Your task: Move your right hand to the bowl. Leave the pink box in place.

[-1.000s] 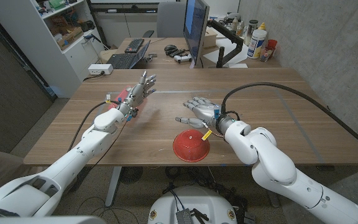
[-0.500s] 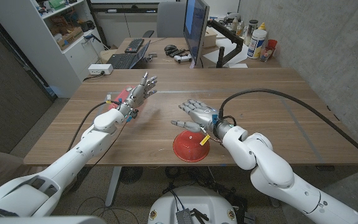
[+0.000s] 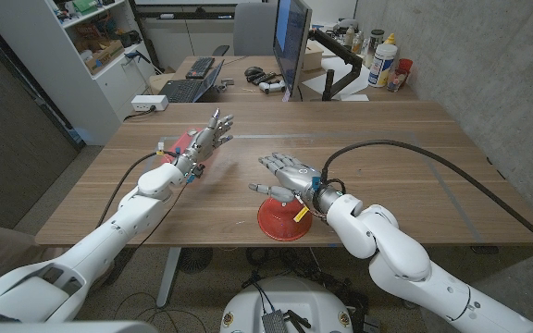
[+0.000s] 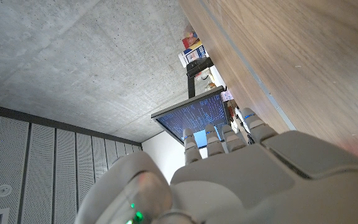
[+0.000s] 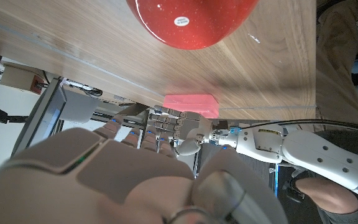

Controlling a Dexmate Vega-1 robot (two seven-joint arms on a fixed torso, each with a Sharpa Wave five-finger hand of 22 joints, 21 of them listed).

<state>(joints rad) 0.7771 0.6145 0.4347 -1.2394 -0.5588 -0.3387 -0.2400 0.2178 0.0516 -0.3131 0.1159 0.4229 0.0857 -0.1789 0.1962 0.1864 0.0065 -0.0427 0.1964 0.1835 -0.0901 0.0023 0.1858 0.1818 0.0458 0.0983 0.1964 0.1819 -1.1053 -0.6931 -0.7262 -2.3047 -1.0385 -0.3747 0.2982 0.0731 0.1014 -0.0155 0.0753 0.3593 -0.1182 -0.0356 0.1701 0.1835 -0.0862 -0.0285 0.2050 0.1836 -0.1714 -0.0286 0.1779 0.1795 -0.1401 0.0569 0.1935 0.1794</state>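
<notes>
Red and upturned, the bowl [image 3: 283, 218] sits mouth-down on the wooden tabletop [image 3: 405, 157] near its front edge, with a small white sticker on its base in the right wrist view [image 5: 191, 22]. The right robot hand [image 3: 288, 175] hovers just behind and above the bowl, fingers spread and holding nothing, its thumb reaching toward the robot's left; whether it touches the bowl cannot be told. A yellow tag [image 3: 300, 214] hangs at its wrist over the bowl's rim, and a thick black cable [image 3: 415, 148] arcs over the tabletop to that arm. The pink box [image 3: 181, 146] lies farther back on the robot's left, well apart from the bowl; in the right wrist view it shows as a flat pink slab [image 5: 191, 102]. The left robot hand [image 3: 204, 141] is at the box with fingers straight and apart, gripping nothing. Behind the tabletop stands a second desk with a monitor [image 3: 291, 37], a keyboard [image 3: 199, 67] and bottles [image 3: 385, 60].
</notes>
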